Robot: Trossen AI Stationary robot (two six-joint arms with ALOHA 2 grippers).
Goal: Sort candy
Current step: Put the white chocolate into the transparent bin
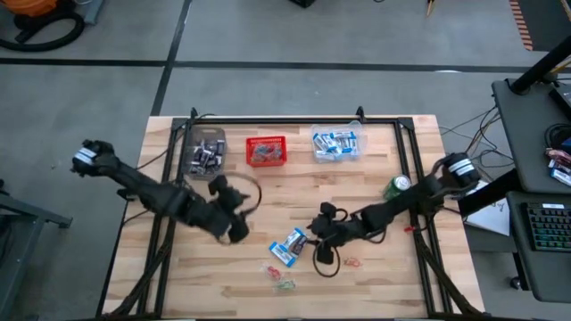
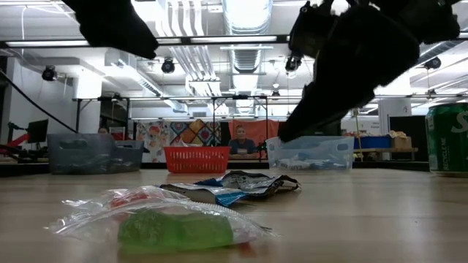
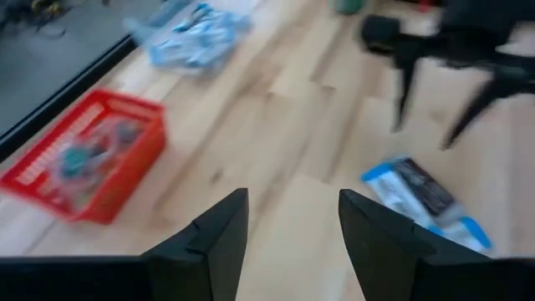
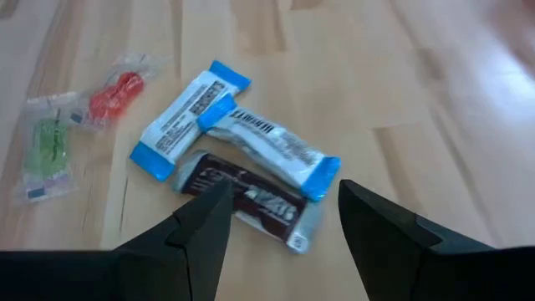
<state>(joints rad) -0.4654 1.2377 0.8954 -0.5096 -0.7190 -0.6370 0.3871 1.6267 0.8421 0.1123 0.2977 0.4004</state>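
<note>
Brown mini bar (image 4: pixel 251 199) lies under two blue-and-white packets (image 4: pixel 219 125), low centre; your right gripper (image 4: pixel 284 219), wide and empty, may pinch several together.

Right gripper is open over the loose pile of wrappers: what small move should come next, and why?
Probably lower the right gripper onto the dark brown bar and close. Its open jaws are still above and short of that bar, which lies partly under two blue-and-white packets on the table, so it is the nearest loose piece. The left gripper is open and empty near the red basket.
</note>
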